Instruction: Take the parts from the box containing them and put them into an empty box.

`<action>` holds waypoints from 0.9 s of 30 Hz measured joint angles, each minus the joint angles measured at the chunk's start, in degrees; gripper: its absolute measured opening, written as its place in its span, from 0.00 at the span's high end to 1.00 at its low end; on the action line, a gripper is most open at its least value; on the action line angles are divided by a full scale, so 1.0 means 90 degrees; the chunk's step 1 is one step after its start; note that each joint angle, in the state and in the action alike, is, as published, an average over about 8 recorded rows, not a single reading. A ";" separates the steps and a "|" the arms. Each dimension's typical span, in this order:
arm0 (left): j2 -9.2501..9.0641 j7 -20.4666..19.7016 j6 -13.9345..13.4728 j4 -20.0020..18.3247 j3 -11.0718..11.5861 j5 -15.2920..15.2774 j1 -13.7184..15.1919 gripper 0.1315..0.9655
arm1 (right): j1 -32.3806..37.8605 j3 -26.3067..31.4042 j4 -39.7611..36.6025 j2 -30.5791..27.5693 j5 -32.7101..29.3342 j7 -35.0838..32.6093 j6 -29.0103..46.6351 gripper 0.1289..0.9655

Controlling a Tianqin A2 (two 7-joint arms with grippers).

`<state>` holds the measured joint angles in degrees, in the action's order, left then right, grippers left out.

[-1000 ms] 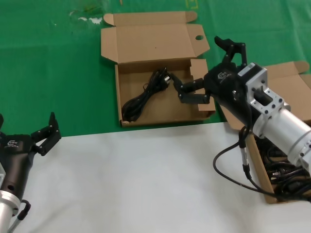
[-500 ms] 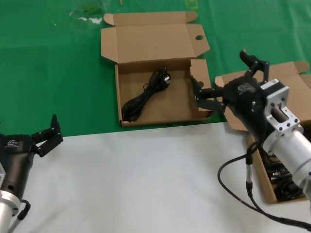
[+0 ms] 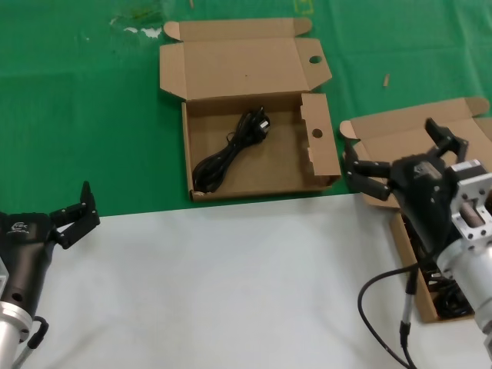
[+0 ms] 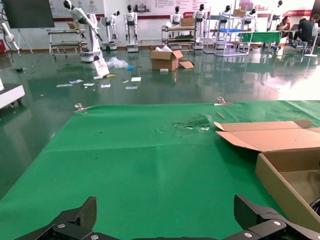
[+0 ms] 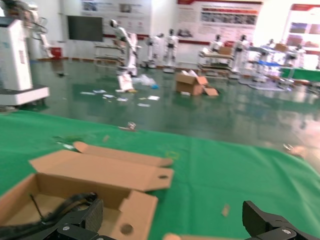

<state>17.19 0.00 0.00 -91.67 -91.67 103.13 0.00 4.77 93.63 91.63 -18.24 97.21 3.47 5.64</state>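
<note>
Right gripper (image 3: pixel 400 157) empty, fingers wide, above the source box (image 3: pixel 400 132).
Dip centred onto one cord (image 3: pixel 450 296); pinch mid-bundle.

Green cloth (image 4: pixel 135 160) over the table, white sheet (image 3: pixel 207 284) at near edge. Glossy grey-green floor (image 4: pixel 150 80) with scattered litter, cardboard boxes (image 4: pixel 167 58), shelving racks (image 4: pixel 177 35), white humanoid robots (image 4: pixel 131 22) along wall, posters (image 5: pixel 230 17).
</note>
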 joint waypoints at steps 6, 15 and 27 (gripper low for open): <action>0.0000 0.0000 0.0000 0.0000 0.0000 0.0001 0.0000 0.00 | -0.0294 -0.0121 0.0003 0.0065 0.0366 -0.0213 -0.0348 0.00; 0.0000 0.0000 0.0000 0.0000 0.0000 0.0000 0.0000 0.00 | -0.0391 -0.0160 0.0004 0.0086 0.0486 -0.0285 -0.0463 0.00; 0.0000 0.0000 0.0000 0.0000 0.0000 0.0001 0.0000 0.00 | -0.0391 -0.0161 0.0004 0.0086 0.0486 -0.0285 -0.0463 0.00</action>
<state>17.19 0.00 0.00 -91.67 -91.67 103.13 0.00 1.24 92.18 91.66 -17.46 101.59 0.90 1.47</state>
